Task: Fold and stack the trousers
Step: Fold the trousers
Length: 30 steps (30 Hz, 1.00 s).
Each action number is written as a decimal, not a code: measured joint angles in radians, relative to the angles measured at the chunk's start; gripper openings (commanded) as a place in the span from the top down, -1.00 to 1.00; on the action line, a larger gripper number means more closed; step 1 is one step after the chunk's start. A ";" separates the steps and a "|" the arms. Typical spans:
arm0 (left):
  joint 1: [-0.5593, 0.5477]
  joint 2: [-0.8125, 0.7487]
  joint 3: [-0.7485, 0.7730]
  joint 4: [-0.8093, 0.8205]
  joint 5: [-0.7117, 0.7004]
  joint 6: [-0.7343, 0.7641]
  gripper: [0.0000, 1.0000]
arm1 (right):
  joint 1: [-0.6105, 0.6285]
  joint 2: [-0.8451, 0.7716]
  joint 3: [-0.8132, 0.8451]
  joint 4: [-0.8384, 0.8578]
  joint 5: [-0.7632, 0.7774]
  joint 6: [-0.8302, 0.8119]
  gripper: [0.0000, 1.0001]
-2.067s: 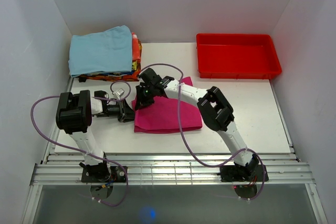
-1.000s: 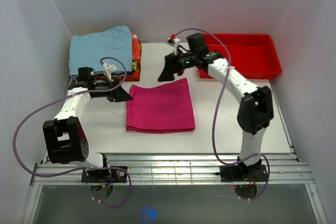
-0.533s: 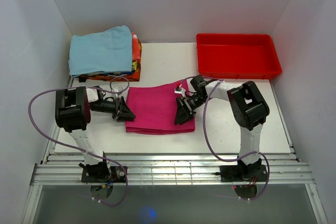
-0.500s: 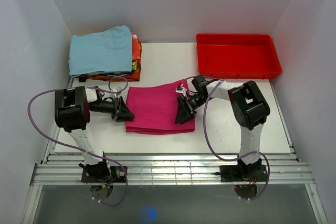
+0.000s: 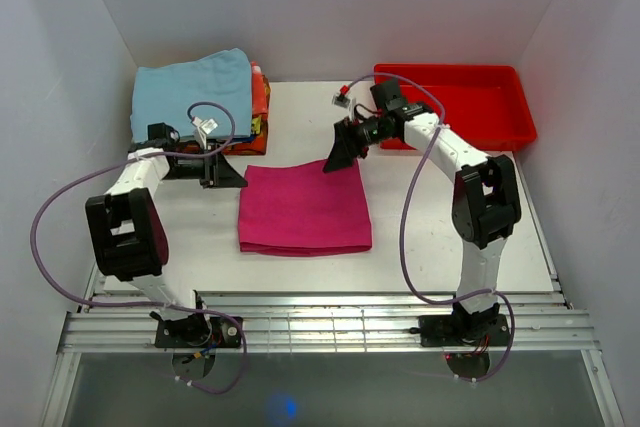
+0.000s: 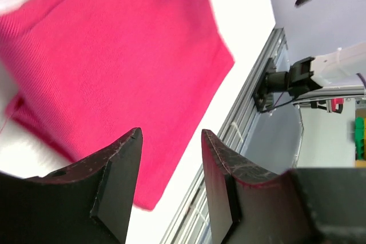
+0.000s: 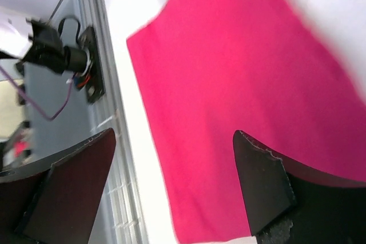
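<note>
The trousers (image 5: 305,209) lie folded into a flat magenta-pink rectangle in the middle of the white table. My left gripper (image 5: 228,176) hovers just off their far left corner, open and holding nothing. My right gripper (image 5: 337,153) hangs over the far right corner, jaws wide apart and empty. In the left wrist view the trousers (image 6: 114,55) lie beyond the left gripper (image 6: 170,135), whose gap frames cloth edge and bare table. In the right wrist view the trousers (image 7: 240,72) fill the space under the right gripper (image 7: 174,135).
A stack of folded clothes topped by a light blue cloth (image 5: 192,95) sits at the back left, close to the left arm. A red tray (image 5: 450,107) stands at the back right. A metal rail (image 5: 330,327) runs along the near edge.
Both grippers have moved from the side edges of the trousers to their far corners. The trousers still lie flat and folded.
</note>
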 measured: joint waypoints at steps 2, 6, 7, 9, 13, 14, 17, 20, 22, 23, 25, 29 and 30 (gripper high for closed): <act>-0.016 -0.014 -0.010 0.089 0.029 -0.072 -0.14 | -0.006 0.011 0.088 0.027 0.005 0.000 -0.76; -0.036 0.077 -0.061 0.312 0.039 -0.270 -0.11 | -0.027 0.089 0.130 0.113 0.016 0.014 -0.75; -0.035 0.116 -0.071 0.356 0.031 -0.311 -0.09 | -0.031 0.118 0.109 0.151 0.027 0.028 -0.73; -0.035 0.204 -0.080 0.418 -0.002 -0.371 -0.09 | -0.042 0.179 0.084 0.176 0.039 0.040 -0.72; -0.027 0.330 -0.061 0.435 0.003 -0.444 -0.09 | -0.079 0.291 0.017 0.222 0.016 0.068 -0.70; -0.026 0.334 -0.052 0.430 0.005 -0.447 -0.10 | -0.086 0.288 0.014 0.225 0.016 0.071 -0.70; -0.032 0.334 0.007 0.412 -0.023 -0.436 -0.18 | -0.098 0.259 -0.009 0.230 0.047 0.068 -0.71; -0.036 0.315 0.069 0.392 -0.081 -0.388 -0.47 | -0.095 0.225 -0.013 0.208 0.093 0.047 -0.72; -0.033 0.264 0.084 0.365 -0.129 -0.347 -0.75 | -0.084 0.181 -0.013 0.179 0.134 0.017 -0.72; -0.029 0.223 0.083 0.352 -0.159 -0.327 -0.95 | -0.078 0.148 -0.013 0.160 0.161 -0.006 -0.71; -0.008 0.120 0.079 0.328 -0.199 -0.309 -0.96 | -0.047 0.055 -0.016 0.137 0.236 -0.064 -0.72; 0.161 -0.109 0.034 0.333 -0.171 -0.334 -0.96 | 0.164 -0.193 -0.080 0.155 0.431 -0.223 -0.78; 0.227 -0.151 0.021 0.341 -0.157 -0.349 -0.96 | 0.227 -0.233 -0.097 0.169 0.464 -0.250 -0.79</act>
